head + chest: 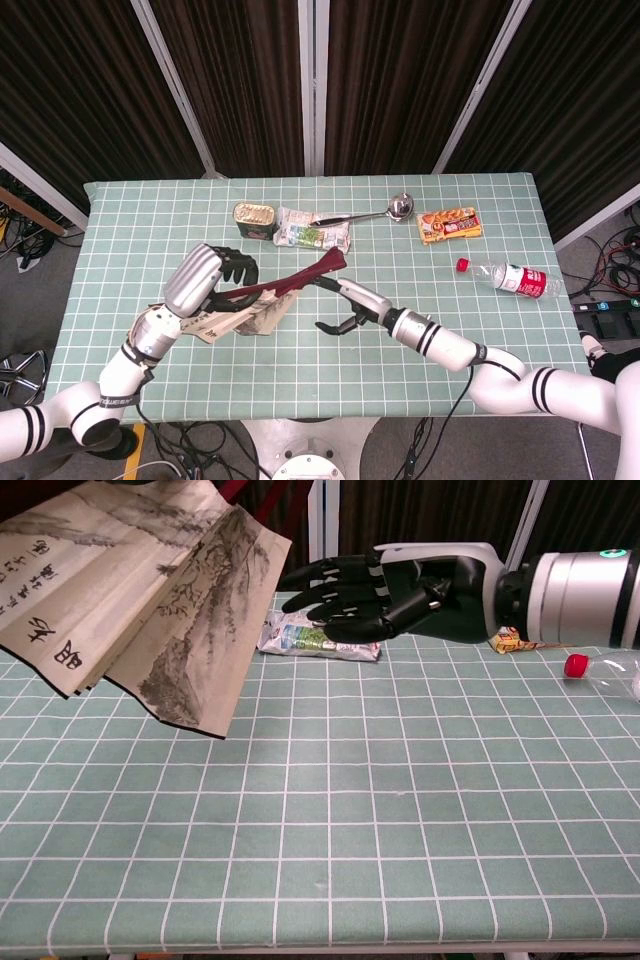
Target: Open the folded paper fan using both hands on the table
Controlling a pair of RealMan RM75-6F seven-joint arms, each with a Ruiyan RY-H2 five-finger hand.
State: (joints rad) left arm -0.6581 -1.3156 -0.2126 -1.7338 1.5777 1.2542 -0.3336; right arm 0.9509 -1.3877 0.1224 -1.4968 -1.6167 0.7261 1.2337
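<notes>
Both hands are over the worktop's [430, 260] left half. My left hand [205, 280] holds the fan [140, 590] by its dark red ribs, paper partly spread and lifted off the surface. My right hand [400, 585] is just beside the ribs' far end, fingers [335, 326] apart and holding nothing. Can [254, 219], snack packet [314, 234], ladle [385, 211], bottle [510, 277] lie behind.

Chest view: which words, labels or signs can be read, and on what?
Cream paper fan with ink landscape: brush-written Chinese characters, not legible to me.
White-green snack packet: print too blurred.
Orange-yellow food box: mostly hidden, unreadable.
Clear red-capped bottle: no text visible.
</notes>
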